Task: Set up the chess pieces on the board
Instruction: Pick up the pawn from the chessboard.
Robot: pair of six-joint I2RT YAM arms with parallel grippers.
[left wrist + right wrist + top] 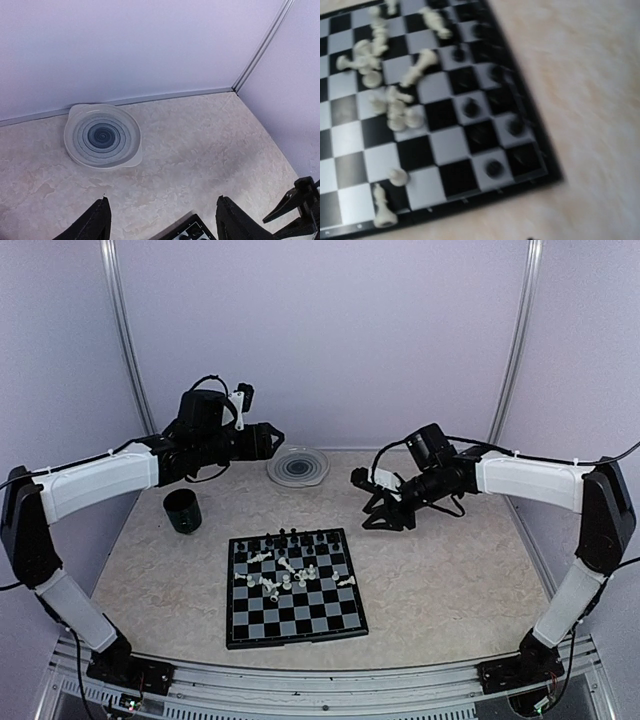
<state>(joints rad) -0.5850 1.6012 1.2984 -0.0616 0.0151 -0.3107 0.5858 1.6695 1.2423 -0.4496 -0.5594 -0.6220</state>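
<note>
The left gripper [162, 215] has its jaws wide apart and holds nothing, up in the air near the round plate [297, 466] at the far side. The right gripper [385, 518] looks apart and empty too, just off the far right corner of the board [300, 625]. The black pieces [290, 538] stand in the board's far rows, but the white pieces [285, 575] lie in a messy pile in its middle, so I think about half the job is left.
</note>
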